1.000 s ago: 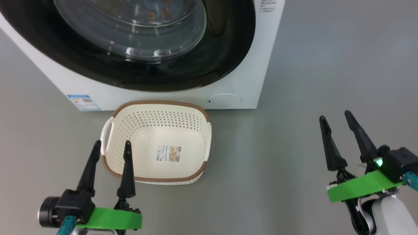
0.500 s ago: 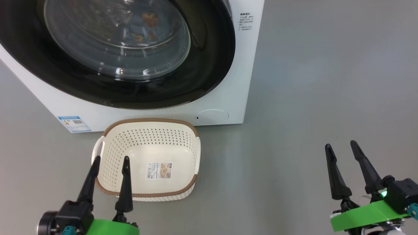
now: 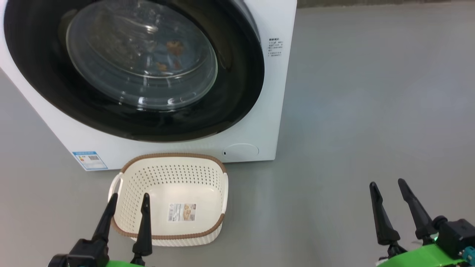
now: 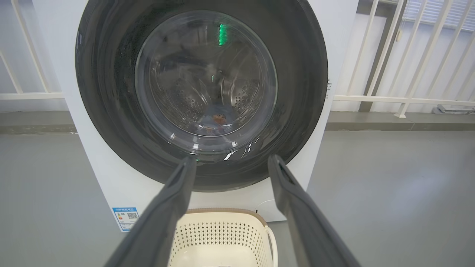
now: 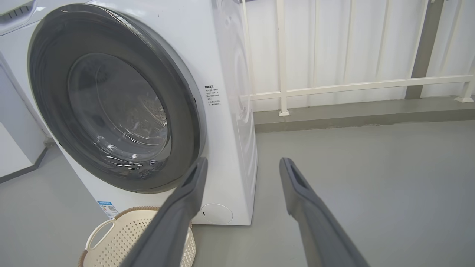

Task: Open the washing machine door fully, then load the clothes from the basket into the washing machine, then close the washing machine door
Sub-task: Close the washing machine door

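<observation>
Washing machine door (image 3: pixel 230 85) shut against washing machine (image 3: pixel 269 111), upper left of frame, top edge cropped. Clothes (image 3: pixel 173 47) behind glass, just orange-blue smudges under reflections, probably lying low inside. Basket (image 3: pixel 172 156) on floor (image 3: pixel 352 111) lower left, just before machine, paper label (image 3: pixel 182 212) on bottom too blurry to read. Left gripper (image 3: pixel 129 195) bottom left, fingers spread wide, gripping nothing, tips overlapping basket's near side. Right gripper (image 3: pixel 387 183) bottom right, same deal, wrist cropped.
</observation>
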